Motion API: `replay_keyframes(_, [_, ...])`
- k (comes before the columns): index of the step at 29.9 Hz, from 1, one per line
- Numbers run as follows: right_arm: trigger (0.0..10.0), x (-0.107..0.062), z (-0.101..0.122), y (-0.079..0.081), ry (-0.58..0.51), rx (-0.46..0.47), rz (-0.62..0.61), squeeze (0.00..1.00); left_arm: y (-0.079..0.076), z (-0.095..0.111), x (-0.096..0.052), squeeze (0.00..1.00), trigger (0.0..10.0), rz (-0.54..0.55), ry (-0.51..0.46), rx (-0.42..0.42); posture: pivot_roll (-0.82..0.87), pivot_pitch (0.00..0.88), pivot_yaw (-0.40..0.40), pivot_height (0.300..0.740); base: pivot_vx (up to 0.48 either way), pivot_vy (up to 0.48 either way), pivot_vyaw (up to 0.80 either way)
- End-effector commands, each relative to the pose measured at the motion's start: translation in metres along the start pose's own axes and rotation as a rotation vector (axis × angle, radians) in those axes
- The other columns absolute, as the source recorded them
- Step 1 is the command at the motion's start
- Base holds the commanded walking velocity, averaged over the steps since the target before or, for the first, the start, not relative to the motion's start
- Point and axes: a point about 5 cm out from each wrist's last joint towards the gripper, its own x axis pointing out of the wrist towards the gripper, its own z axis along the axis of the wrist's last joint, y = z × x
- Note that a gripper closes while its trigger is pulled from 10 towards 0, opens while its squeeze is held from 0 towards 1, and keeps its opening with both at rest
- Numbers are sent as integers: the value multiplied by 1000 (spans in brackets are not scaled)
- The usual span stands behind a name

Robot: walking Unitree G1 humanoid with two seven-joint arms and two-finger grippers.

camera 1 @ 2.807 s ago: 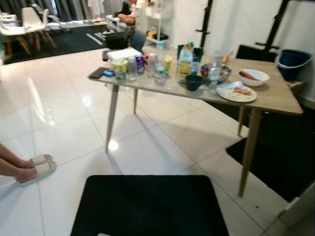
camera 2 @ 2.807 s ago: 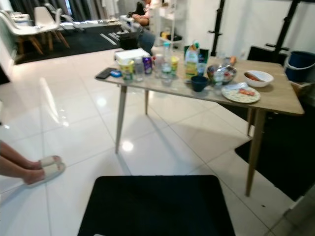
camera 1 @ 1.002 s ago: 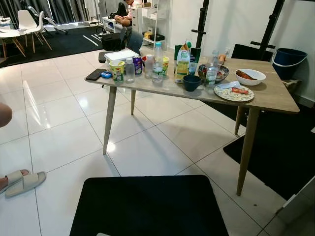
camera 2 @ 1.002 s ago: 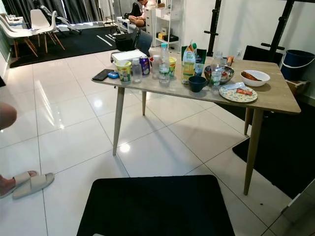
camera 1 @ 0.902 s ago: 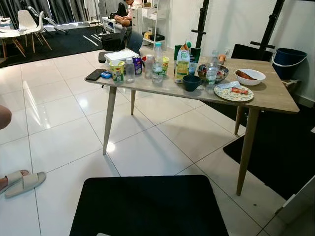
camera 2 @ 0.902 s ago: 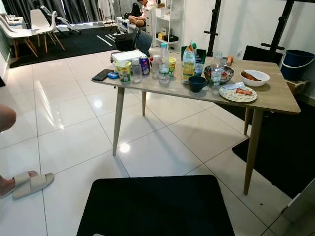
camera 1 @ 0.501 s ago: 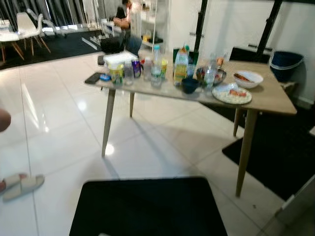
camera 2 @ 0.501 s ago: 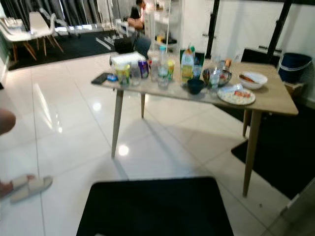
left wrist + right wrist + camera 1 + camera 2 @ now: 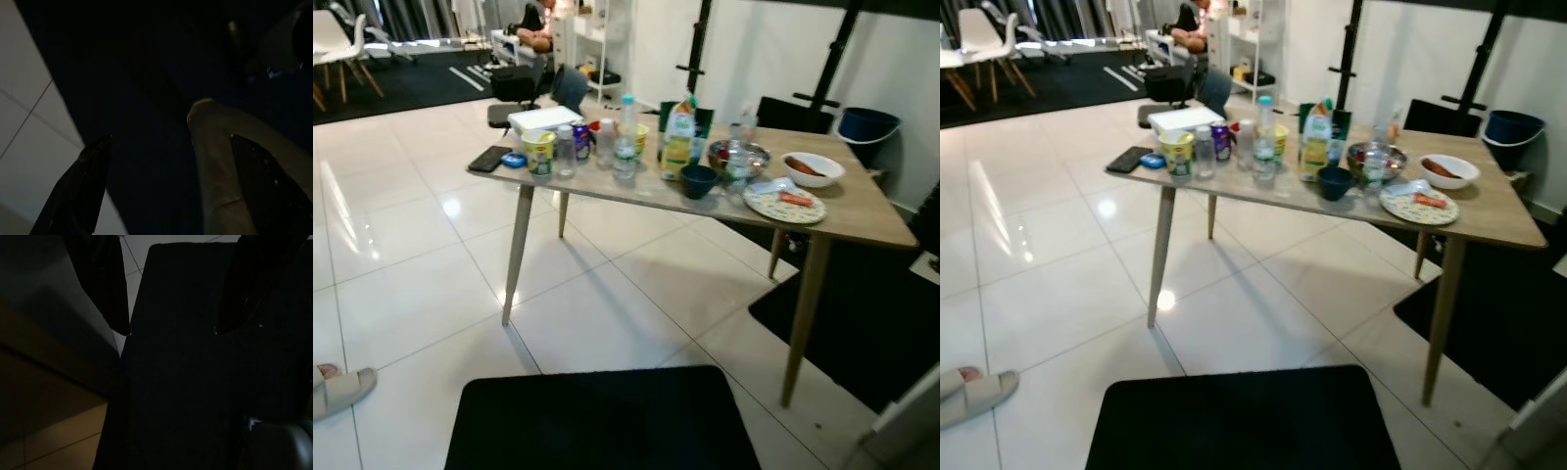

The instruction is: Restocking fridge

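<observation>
A wooden table (image 9: pixel 862 211) stands ahead on the white tile floor, loaded with groceries. On it I see a juice carton (image 9: pixel 678 137), a clear water bottle (image 9: pixel 626 137), a purple can (image 9: pixel 580 142), a yellow-green tub (image 9: pixel 538 152), a dark blue cup (image 9: pixel 697 180), a metal bowl (image 9: pixel 737 157), a white bowl (image 9: pixel 813 168) and a patterned plate (image 9: pixel 784 203). Both arms hang low over a black mat. My left gripper (image 9: pixel 172 139) is open and holds nothing. My right gripper (image 9: pixel 171 330) is open too, above the same dark mat.
The black mat (image 9: pixel 597 421) lies at my feet. A second dark rug (image 9: pixel 862 333) sits right of the table, a blue bucket (image 9: pixel 867 124) behind it. A person's slippered foot (image 9: pixel 337 389) is at the far left. A phone (image 9: pixel 490 158) lies on the table's left corner.
The whole picture has shifted, so the camera has moved and the table looks a little nearer. The person's leg at the left edge has gone; just the slippered foot shows.
</observation>
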Motion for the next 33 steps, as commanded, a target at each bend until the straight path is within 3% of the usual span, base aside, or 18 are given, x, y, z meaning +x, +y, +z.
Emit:
replay_keyframes(1, [10000, 1, 8, 4, -24, 5, 11, 0, -2, -11, -1, 0, 10000, -8, 42, 4, -55, 0, 3, 740, 375, 0, 0])
replay_keyframes(33, [10000, 1, 7, 8, -12, -31, 25, 0, -5, -13, -1, 0, 10000, -10, 51, 3, -49, 0, 0, 740, 346, 0, -756])
